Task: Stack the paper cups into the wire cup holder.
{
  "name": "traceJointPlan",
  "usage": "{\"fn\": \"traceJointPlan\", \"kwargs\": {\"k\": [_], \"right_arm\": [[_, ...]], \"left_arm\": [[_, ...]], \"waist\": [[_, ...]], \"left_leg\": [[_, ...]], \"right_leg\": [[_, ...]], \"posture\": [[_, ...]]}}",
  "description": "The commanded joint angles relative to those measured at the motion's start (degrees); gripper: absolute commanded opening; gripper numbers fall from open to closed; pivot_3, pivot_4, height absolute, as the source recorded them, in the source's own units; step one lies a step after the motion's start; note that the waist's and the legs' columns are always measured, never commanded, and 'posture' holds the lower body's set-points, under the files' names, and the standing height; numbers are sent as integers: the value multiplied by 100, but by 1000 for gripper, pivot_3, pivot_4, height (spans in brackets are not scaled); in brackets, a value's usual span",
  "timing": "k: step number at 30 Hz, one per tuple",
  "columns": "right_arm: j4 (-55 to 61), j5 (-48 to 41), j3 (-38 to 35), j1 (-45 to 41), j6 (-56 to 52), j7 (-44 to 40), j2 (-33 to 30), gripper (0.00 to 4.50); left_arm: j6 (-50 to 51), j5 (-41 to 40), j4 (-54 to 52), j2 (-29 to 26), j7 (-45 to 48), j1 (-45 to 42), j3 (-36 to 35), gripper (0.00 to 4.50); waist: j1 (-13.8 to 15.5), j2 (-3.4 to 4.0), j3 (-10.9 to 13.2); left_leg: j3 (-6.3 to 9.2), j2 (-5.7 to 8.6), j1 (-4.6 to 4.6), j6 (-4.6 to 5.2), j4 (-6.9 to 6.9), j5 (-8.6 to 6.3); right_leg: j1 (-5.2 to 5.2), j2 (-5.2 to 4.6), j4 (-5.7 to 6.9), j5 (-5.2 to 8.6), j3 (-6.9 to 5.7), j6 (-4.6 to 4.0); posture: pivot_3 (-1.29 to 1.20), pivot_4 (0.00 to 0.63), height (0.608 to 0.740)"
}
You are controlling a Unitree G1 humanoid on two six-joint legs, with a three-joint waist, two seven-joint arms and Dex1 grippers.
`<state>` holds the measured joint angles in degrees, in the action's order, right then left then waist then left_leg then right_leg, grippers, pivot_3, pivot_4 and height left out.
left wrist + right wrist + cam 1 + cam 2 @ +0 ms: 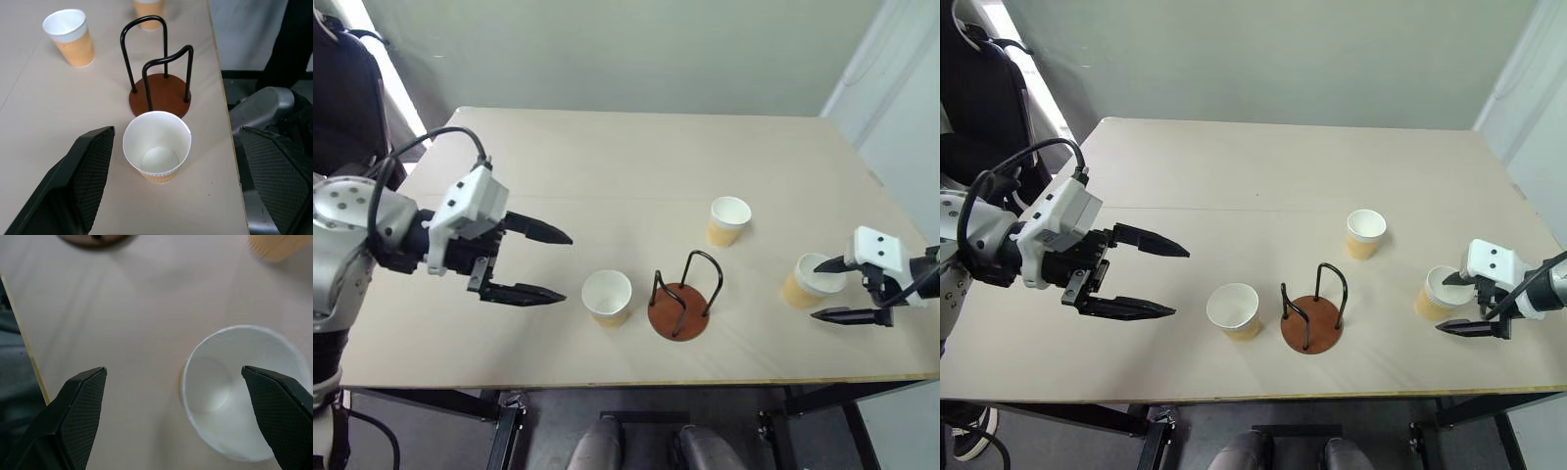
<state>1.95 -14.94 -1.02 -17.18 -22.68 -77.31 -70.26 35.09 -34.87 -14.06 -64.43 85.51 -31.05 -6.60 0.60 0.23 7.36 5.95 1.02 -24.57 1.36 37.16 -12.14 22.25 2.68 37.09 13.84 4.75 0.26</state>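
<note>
While both claws are gaping empty, R gripper (843,289) is sitting nearest a cup (808,281), rim betw. its fingers, upright; L gripper (540,264) is hanging short of the middle cup (607,298).

Table (607,176) far half is bare, wide free room there. Near edge is crowded: holder (680,299) in the middle, hoops rising from its base and blocking sideways passes, top open. Near cup (607,297) stands just left of holder, apart from it, with a narrow gap between. Left gripper (543,264) has its jaws wide, left of that cup, with bare table between them. Far cup (729,220) stands behind and right of holder, well apart, open lane around it. Right cup (811,280) stands near table's right edge; right gripper (832,290) is spread wide at its rim, one finger (281,406) over the cup mouth. Clear table between holder and right cup.
</note>
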Motion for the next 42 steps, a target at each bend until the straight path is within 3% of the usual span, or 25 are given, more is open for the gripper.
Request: {"fn": "traceJointPlan", "kwargs": {"k": [1, 5, 8, 18, 19, 22, 26, 32, 37, 42], "right_arm": [[-96, 303, 136, -105, 169, 114, 21, 4500], [-365, 708, 448, -345, 351, 245, 183, 4500], [-497, 770, 517, -495, 445, 180, 261, 3911], [-578, 677, 551, -849, 517, -147, 374, 220], [-510, 580, 504, -857, 486, -237, 372, 23], [-284, -65, 154, -1100, 267, -616, 376, 23], [-184, -1066, -302, -2435, -312, -763, 560, 23], [313, -1724, 39, -4081, -823, -738, 1340, 23], [865, -1511, 794, -3997, -738, -935, 1825, 23], [889, -1268, 1133, -3819, -489, -1156, 1874, 23]], "left_arm": [[65, -211, -279, -84, -141, 28, -289, 4349], [123, -294, -391, -136, -275, 142, -391, 4349], [150, -329, -452, -184, -325, 232, -455, 4384], [64, -269, -404, -197, -492, 349, -452, 4384], [51, -266, -399, -197, -506, 375, -467, 4384], [-3, -240, -377, -201, -544, 474, -531, 4384], [-45, -249, -368, -230, -572, 576, -634, 4384], [-60, -284, -437, -200, -644, 647, -624, 4384], [-78, -288, -481, -133, -699, 639, -556, 4384], [-59, -290, -554, -140, -769, 717, -594, 4384]], "waist": [[0, -1, 0], [-11, 1, 0], [-10, 2, 1], [-6, 2, 1], [-8, 2, 1], [-11, 3, 2], [-49, 25, 11], [-75, 11, 3], [-63, 14, 4], [-55, 14, 4]], "left_leg": [[0, 0, -2, 0, 0, 0], [-3, -1, -1, -1, 1, -1], [-4, -5, -1, -1, -1, 0], [-8, -8, -2, -3, -2, 0], [-8, -8, -2, -3, -2, -1], [-10, -10, -2, -7, -6, -1], [-20, -11, -18, -19, -10, 11], [-19, -39, -8, -25, -20, 14], [-20, -43, -15, -30, -23, 16], [-20, -43, -42, -32, -10, 18]], "right_leg": [[1, 0, 0, 0, 0, 0], [2, 0, -1, -3, 0, -4], [4, 1, 0, -5, -2, -6], [6, 2, -1, -6, -2, -10], [7, 2, -1, -6, -2, -10], [10, 2, -1, -5, -2, -14], [35, 4, 6, -7, 1, -21], [37, 18, 12, 1, -11, -56], [48, 20, 21, 4, -17, -65], [70, 19, 27, 1, -19, -64]], "posture": [[0, 150, 740], [0, 150, 740], [0, 150, 740], [0, 150, 740], [0, 150, 740], [0, 150, 740], [0, 150, 740], [0, 150, 740], [0, 150, 740], [0, 150, 740]]}}
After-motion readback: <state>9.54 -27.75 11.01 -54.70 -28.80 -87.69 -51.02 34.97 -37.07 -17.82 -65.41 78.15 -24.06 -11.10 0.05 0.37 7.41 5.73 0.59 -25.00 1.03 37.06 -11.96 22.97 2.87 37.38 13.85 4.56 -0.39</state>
